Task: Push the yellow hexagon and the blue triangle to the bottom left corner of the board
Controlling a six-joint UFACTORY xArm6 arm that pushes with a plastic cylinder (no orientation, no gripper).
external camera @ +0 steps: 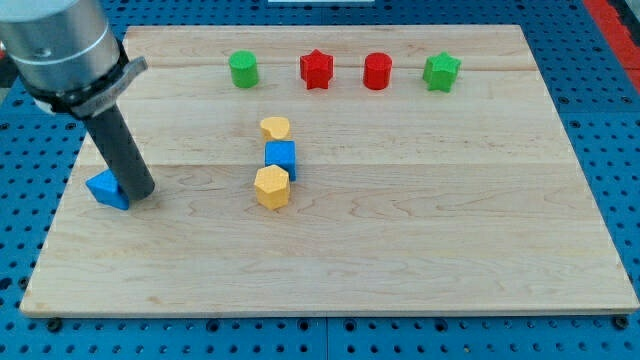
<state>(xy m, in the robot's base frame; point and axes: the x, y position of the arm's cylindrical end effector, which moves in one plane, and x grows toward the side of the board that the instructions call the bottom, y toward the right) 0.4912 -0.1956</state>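
Note:
The blue triangle [106, 189] lies near the board's left edge, about halfway down. My tip [139, 190] stands on the board right against the triangle's right side. The yellow hexagon [271, 187] sits near the middle of the board, well to the right of my tip. It touches a blue cube [281, 158] just above it.
A yellow heart [275, 127] sits above the blue cube. Along the view's top stand a green cylinder [243, 69], a red star [316, 69], a red cylinder [378, 71] and a green star [440, 72]. The wooden board [400, 260] lies on a blue pegboard.

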